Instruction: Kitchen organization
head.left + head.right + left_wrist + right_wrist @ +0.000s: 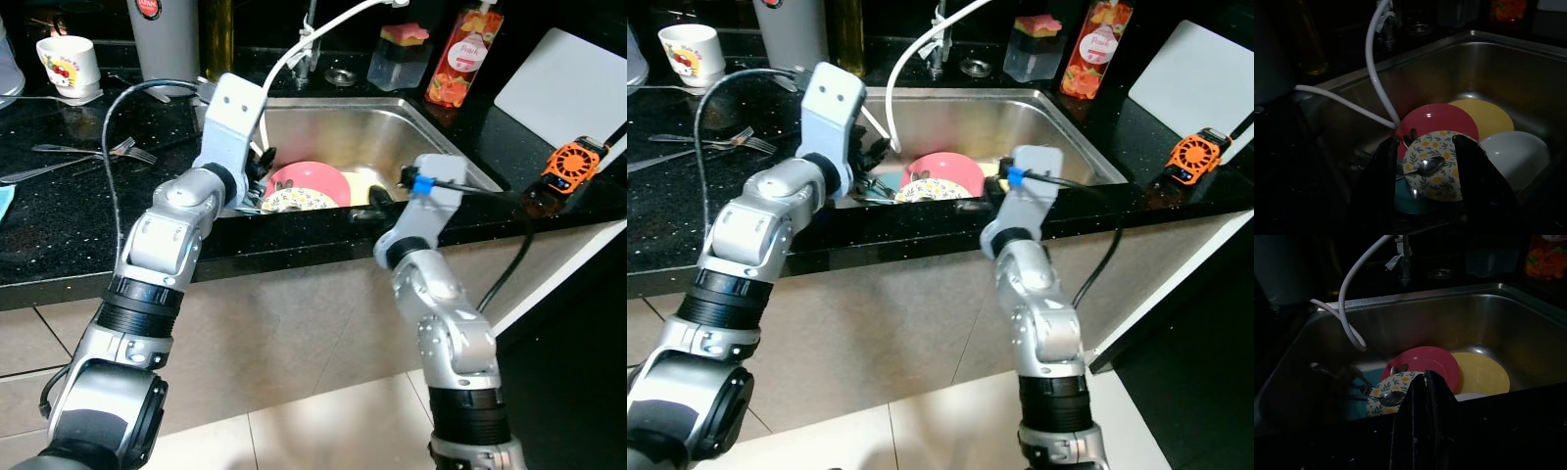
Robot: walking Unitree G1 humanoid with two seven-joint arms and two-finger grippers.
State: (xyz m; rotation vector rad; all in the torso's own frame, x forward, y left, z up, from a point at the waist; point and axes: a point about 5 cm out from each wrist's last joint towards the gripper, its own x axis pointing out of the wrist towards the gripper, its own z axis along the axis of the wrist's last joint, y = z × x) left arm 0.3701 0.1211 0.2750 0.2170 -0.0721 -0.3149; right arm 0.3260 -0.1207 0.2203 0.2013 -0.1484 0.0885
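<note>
Already the left gripper [1422,161] hangs wide open and empty over the floral plate [1435,169] — its spoon [1426,166] could slide off if bumped. Right gripper [1425,396], pressed closed on nothing at the sink [392,122] rim, may snag there.

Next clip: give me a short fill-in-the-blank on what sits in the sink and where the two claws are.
1. The spoon lies on the ____ plate.
2. The left claw, fingers apart, hangs over the dishes in the ____.
3. The right claw is at the sink's ____ edge.
4. To the right of the red plate lies a ____ plate.

Missing words: flowered; sink; front; yellow
</note>
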